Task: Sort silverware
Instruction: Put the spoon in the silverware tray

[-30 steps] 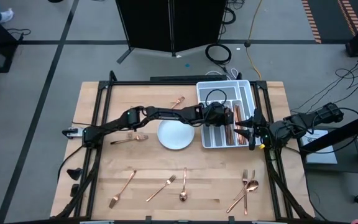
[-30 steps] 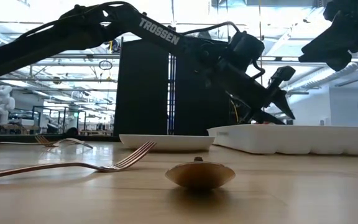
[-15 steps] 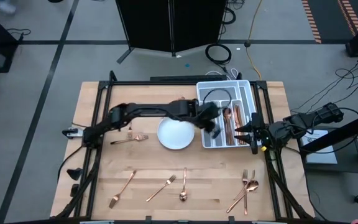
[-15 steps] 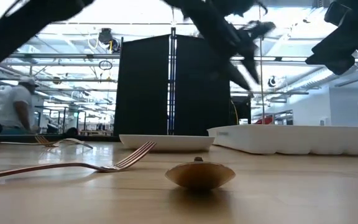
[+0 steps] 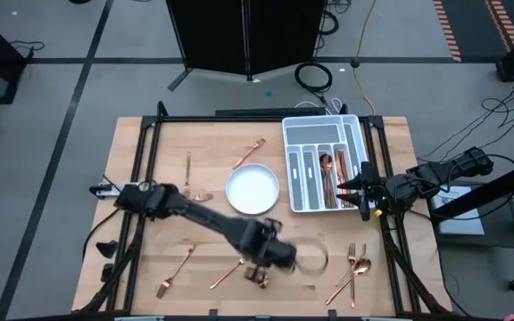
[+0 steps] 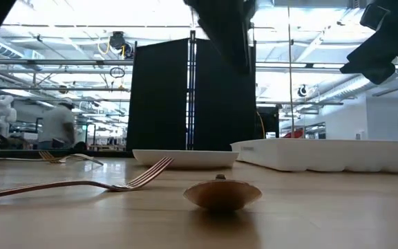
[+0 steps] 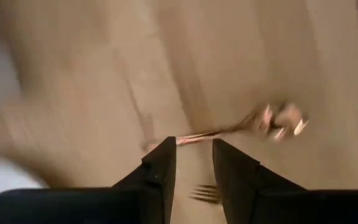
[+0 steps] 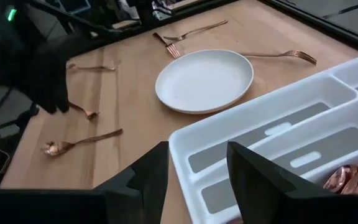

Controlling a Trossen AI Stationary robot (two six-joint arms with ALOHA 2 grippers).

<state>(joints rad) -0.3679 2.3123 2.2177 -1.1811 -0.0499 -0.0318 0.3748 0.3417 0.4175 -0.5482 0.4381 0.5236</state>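
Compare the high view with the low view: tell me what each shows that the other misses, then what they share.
Only the high view shows the tray's compartments with copper cutlery inside, the left gripper above the near-edge pieces, and the right gripper beside the tray.

Only the low view shows the room behind, with a person.

Both show the white plate, the white cutlery tray, a spoon and forks.
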